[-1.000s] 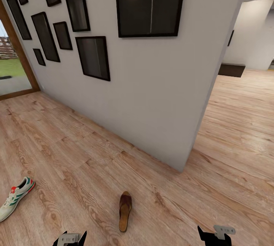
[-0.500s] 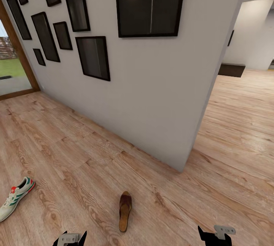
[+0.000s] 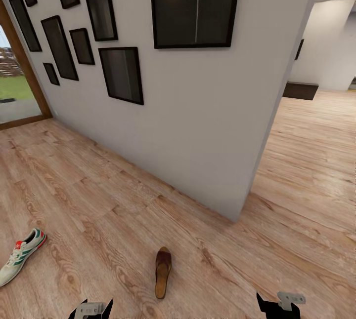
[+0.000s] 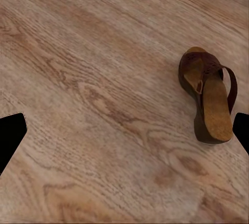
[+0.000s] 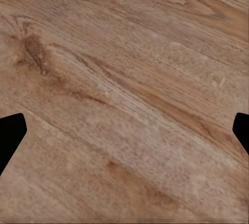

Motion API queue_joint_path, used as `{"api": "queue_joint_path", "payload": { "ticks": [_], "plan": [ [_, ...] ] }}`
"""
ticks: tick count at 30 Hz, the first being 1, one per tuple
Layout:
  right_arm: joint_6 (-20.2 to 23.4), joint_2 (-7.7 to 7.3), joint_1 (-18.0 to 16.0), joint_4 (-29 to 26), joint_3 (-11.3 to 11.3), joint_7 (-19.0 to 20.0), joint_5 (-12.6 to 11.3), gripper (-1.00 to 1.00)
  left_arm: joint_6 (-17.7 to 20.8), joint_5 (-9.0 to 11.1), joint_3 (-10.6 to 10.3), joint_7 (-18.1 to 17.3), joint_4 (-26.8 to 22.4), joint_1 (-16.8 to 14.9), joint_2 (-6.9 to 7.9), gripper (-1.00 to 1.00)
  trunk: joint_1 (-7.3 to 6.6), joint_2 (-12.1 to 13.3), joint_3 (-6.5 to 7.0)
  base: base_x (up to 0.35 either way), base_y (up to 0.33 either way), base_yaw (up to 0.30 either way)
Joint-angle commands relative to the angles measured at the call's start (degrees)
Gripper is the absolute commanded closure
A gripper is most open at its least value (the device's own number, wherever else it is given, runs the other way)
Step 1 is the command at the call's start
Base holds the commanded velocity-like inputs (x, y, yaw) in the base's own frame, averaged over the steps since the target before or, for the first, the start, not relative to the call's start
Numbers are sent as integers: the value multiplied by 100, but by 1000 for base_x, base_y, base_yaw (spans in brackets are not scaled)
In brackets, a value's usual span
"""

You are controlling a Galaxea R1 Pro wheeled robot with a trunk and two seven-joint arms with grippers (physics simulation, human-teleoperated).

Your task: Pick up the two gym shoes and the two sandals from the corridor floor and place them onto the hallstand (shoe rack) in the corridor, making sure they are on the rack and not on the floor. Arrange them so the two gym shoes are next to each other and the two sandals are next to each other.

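Observation:
One brown sandal (image 3: 162,272) lies on the wood-plank corridor floor (image 3: 123,200), just ahead of me and toe away. A white gym shoe (image 3: 20,257) with green stripes and a red heel lies at the far left. My left gripper (image 3: 92,309) hangs open at the bottom edge, short of the sandal and left of it. In the left wrist view the sandal (image 4: 210,99) lies beside one fingertip (image 4: 243,130) of the open gripper (image 4: 124,135), nothing between the fingers. My right gripper (image 3: 278,306) is open over bare planks (image 5: 124,78). The hallstand, second shoe and second sandal are out of view.
A white wall (image 3: 198,126) with several black picture frames (image 3: 195,5) runs diagonally ahead and ends at a corner (image 3: 240,218). Right of it the floor opens into another room with a dark low cabinet (image 3: 300,91). A glass door (image 3: 15,87) stands at the far left.
The whole picture has shifted very slightly, so the camera moved a little. The shoe, the sandal and both grippers keep their places.

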Motion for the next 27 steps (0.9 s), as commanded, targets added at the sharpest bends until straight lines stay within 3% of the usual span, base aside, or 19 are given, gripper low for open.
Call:
{"api": "queue_joint_path", "payload": {
  "ticks": [1, 12, 23, 27],
  "plan": [
    [-14, 0, -5, 7, -48, 52, -7, -100, 0, 58, 17, -60, 5, -3, -1, -100, -3, -2, -5, -182, 57, -35],
    [-10, 16, -3, 7, -48, 48, -7, -100, 0, 72, 17, -60, 5, -3, 7, -100, -3, -2, -5, -244, 129, -192],
    [-10, 19, -5, -2, -48, 36, -15, -100, 0, 29, 10, -60, 5, -6, -1, -100, -3, -2, -5, -33, 22, -263],
    [-11, 25, -5, -7, -48, 35, -16, -100, 30, 20, 4, -60, 10, -10, -3, -100, -3, -2, -5, -1, 0, -75]
  ]
}}
